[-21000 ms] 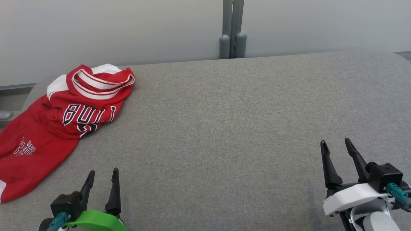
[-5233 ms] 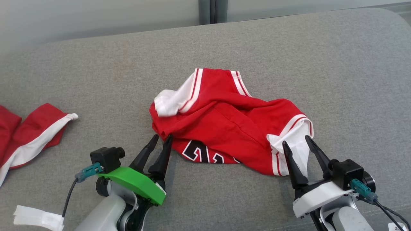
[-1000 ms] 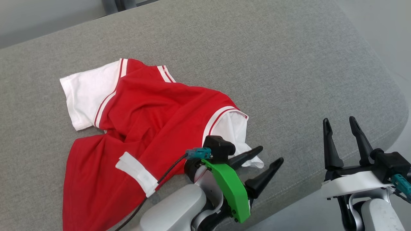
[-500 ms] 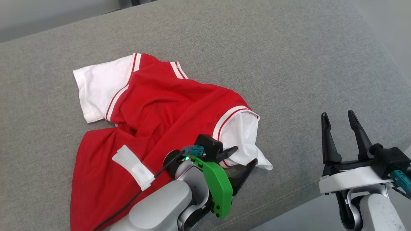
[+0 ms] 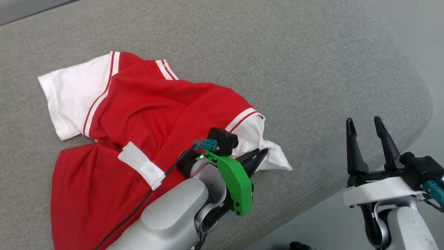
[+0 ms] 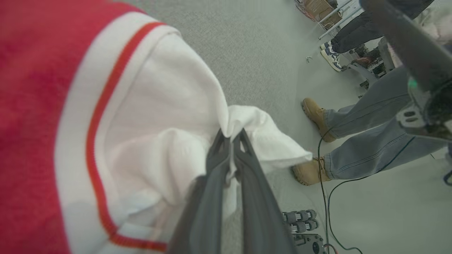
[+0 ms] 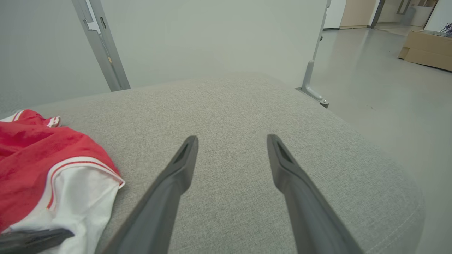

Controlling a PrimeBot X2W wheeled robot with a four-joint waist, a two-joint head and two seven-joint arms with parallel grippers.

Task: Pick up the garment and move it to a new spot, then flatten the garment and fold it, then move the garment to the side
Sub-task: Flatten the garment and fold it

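Note:
The garment [image 5: 145, 104] is a red shirt with white sleeves, lying crumpled on the grey padded surface [image 5: 295, 62]. My left gripper [image 5: 261, 155], on the arm with the green bracket, is shut on the edge of the right-hand white sleeve [image 5: 274, 158]. In the left wrist view the two fingers are pinched together with a fold of white sleeve cloth [image 6: 247, 120] caught between them. My right gripper [image 5: 362, 121] stands open to the right of the garment, above the surface's front right edge, with nothing in it. In the right wrist view its gripper [image 7: 232, 138] is spread over bare cushion, the garment [image 7: 39, 158] to its left.
The padded surface ends in a rounded edge [image 5: 416, 114] at the right, with pale floor beyond. A person's legs in jeans with tan boots [image 6: 316, 114] stand on that floor. A grey post [image 7: 102, 49] rises behind the surface, and a cardboard box [image 7: 427, 49] sits far right.
My left gripper has closed from wide open onto the white sleeve's edge. The head camera has shifted, so the garment sits further left in the picture. The right gripper stays open.

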